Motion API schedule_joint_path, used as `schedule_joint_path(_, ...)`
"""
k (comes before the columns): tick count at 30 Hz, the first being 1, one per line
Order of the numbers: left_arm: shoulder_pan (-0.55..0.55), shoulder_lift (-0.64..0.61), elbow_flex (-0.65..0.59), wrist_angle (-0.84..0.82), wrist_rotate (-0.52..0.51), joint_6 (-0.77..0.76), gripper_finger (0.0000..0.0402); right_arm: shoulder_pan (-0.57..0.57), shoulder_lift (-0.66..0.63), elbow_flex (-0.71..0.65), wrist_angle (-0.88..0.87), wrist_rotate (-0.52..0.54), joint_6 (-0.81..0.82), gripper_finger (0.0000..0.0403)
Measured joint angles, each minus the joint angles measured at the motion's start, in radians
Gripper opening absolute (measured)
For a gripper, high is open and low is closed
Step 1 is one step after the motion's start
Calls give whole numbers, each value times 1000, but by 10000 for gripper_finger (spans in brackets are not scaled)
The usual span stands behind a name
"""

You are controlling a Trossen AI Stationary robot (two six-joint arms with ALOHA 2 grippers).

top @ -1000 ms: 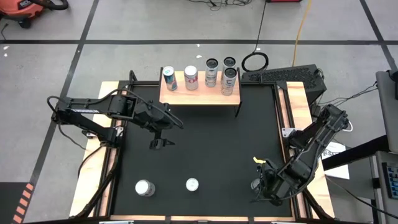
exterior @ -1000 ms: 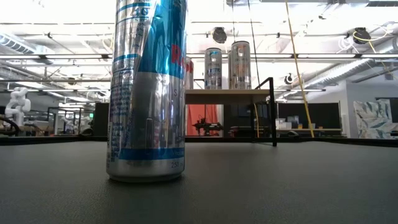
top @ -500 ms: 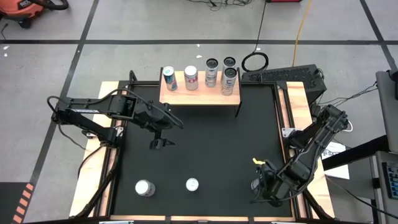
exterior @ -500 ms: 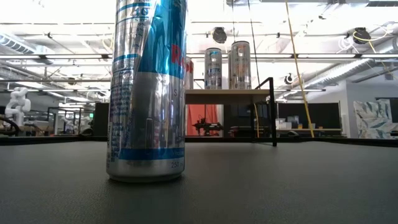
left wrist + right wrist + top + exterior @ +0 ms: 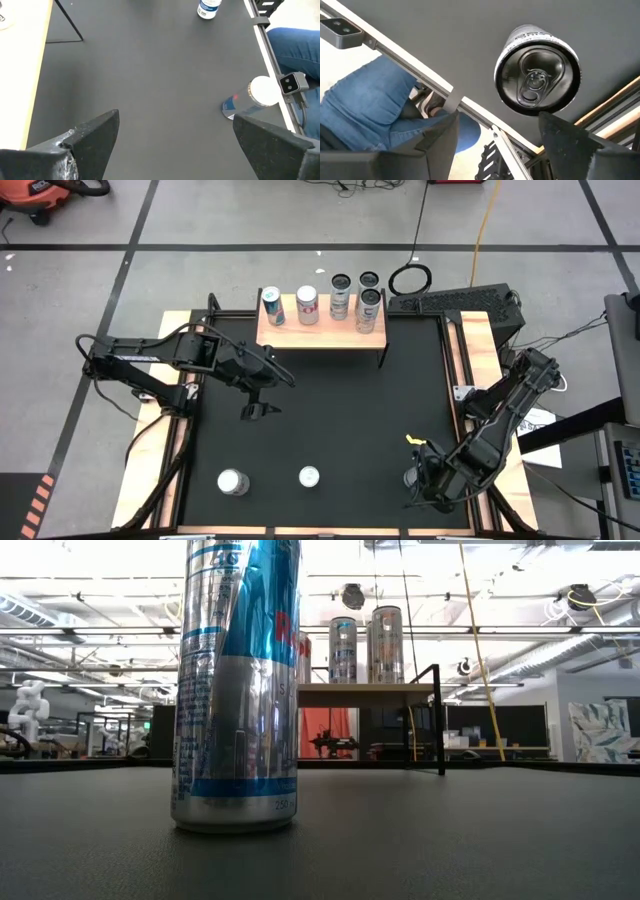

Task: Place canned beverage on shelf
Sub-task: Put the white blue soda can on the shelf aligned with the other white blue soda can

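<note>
1. A black mat [image 5: 330,420] is covering the work table, which is standing on a grey concrete floor [image 5: 250,220] marked with dark tape lines and trailing cables; the low view is showing a bright workshop with ceiling lights behind.
2. The left gripper [image 5: 259,409] is hanging over the mat left of centre, its fingers [image 5: 90,137] spread wide apart and holding nothing.
3. The right gripper [image 5: 418,485] is sitting low at the mat's near right corner with its fingers [image 5: 440,131] apart; a dark-topped can [image 5: 537,85] is standing just beyond the fingertips, and whether they are touching it cannot be told.
4. Two more cans, a silver-topped can [image 5: 233,482] and a blue-and-silver can [image 5: 309,477], are standing upright near the front edge.
5. The shelf [image 5: 320,328] is standing at the far edge, carrying five upright cans [image 5: 307,305].
6. A person's blue-jeaned leg [image 5: 365,105] is showing just past the table's front edge.
</note>
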Motion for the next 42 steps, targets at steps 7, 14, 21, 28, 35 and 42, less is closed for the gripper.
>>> schedule_joint_path(7,0,0,0,-2,0,-10,393,0,0,-1,96,106,-98,254)
schedule_joint_path(14,0,0,0,-2,0,-10,393,4,0,-1,101,75,-29,254)
schedule_joint_path(21,0,0,0,-2,0,-11,393,7,0,-1,101,76,-142,254)
schedule_joint_path(28,0,0,0,-2,0,-10,393,6,0,-1,107,77,-259,254)
schedule_joint_path(35,0,0,0,-2,0,-9,393,6,0,-1,122,80,-264,254)
schedule_joint_path(42,0,0,0,-2,0,-2,393,6,0,-1,140,78,-195,254)
